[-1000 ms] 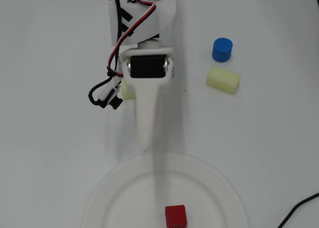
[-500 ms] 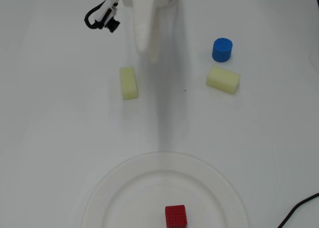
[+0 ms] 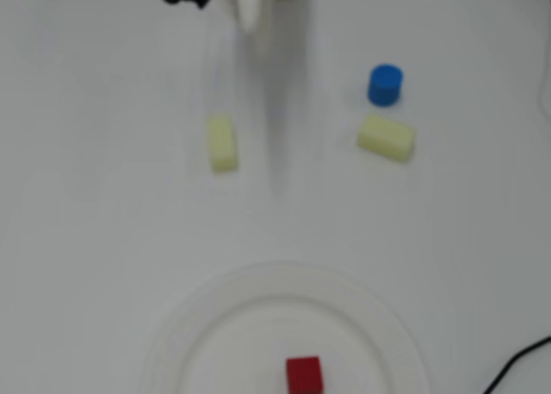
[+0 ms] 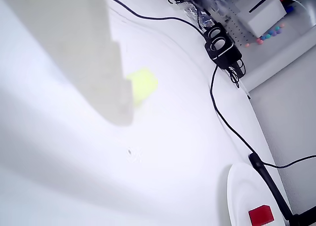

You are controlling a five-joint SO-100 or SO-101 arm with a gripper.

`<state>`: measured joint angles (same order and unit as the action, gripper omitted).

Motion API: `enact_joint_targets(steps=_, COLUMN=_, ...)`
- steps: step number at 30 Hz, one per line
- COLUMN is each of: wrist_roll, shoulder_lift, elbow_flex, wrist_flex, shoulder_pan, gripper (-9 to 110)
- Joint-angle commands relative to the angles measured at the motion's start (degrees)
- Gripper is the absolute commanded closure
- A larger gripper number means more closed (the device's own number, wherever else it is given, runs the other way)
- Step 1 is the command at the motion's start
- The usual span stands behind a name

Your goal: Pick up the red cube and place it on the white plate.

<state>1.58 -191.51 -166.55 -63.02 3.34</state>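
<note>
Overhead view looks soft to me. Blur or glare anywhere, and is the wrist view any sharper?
Overhead view: soft all over, red cube and blue cylinder lose their surface texture, white plate rim nearly washes into the table. Wrist view: near gripper finger is a defocused blur; black cable is crisp.

red cube [image 3: 304,375], white plate [image 3: 211,325], blue cylinder [image 3: 385,84]

red cube [image 3: 304,375] sits flat on white plate [image 3: 215,325].
</note>
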Motion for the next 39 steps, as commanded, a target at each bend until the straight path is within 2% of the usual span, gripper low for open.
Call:
enact_joint_targets(steps=1, wrist_roll=2.55, shoulder_lift=-5.71, elbow_flex=-9.14, wrist_flex=1.14, shoulder_pan=3.96, gripper=61)
enact_joint_targets(steps=7, wrist_roll=-0.26, shoulder_lift=-5.71, elbow_flex=-16.08, wrist_flex=1.41, shoulder_pan=5.27, gripper=64)
enact_joint_targets(steps=14, wrist_roll=-1.93, shoulder_lift=-5.80, elbow_flex=-19.95, wrist_flex=-0.53, shoulder_pan=-2.02, gripper=102)
enact_joint_targets(steps=17, wrist_roll=-3.52, shoulder_lift=-5.89, elbow_flex=-19.95, wrist_flex=-0.88, shoulder_pan=-3.96, gripper=102)
enact_joint_targets(steps=21, wrist_roll=-0.79, shoulder_lift=-5.89, elbow_flex=-19.51, wrist_flex=-2.99, shoulder_pan=-5.19, gripper=102)
enact_joint_targets(steps=39, wrist_roll=-0.62, shoulder_lift=-5.89, elbow_flex=-19.42, wrist_flex=-3.52, shoulder_pan=-3.34, gripper=101)
